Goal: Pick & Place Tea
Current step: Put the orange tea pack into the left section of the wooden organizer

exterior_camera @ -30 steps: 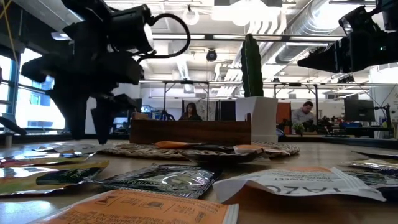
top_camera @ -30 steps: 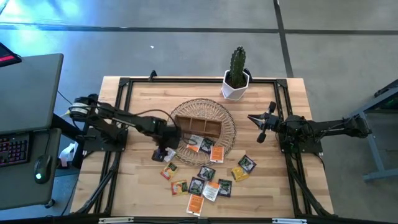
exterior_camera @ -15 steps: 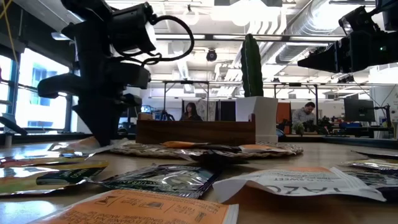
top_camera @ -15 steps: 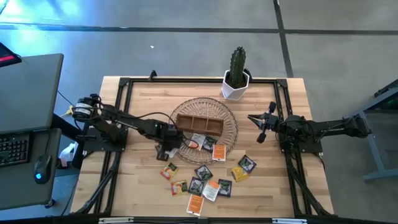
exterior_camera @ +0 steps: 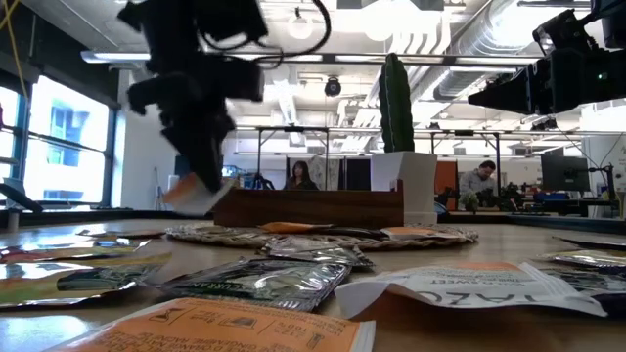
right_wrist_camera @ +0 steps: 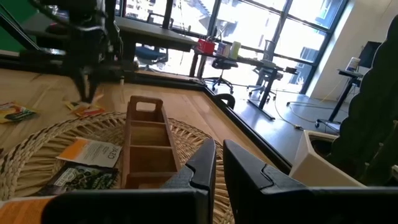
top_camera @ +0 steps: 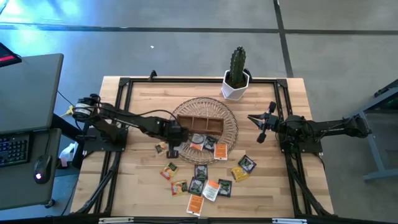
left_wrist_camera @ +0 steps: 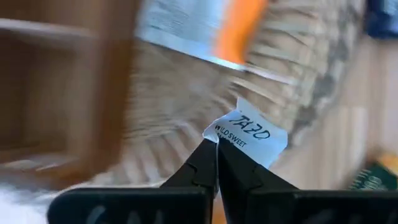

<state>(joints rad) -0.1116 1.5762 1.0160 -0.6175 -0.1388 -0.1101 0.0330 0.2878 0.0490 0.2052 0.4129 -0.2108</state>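
Table (top_camera: pixel 140 99): wood top, black frame rails. Landmark = wicker basket (top_camera: pixel 231 127), round, mid-table. Wooden compartment box (top_camera: pixel 199 124) sits on the basket. Potted cactus (top_camera: pixel 236 78) beyond the basket, at the far table edge. Left gripper (top_camera: pixel 171 147) at the basket's left rim, raised off the tabletop in the low view, fingers pinching one white-and-orange tea packet (left_wrist_camera: pixel 249 137) by its corner. Right gripper (top_camera: pixel 256 122) waits well right of the basket, in the air, fingers nearly pressed together, holding nothing. Other tea packets (top_camera: pixel 205 180): a few on the basket's near side, the rest scattered on the table just in front of the basket.
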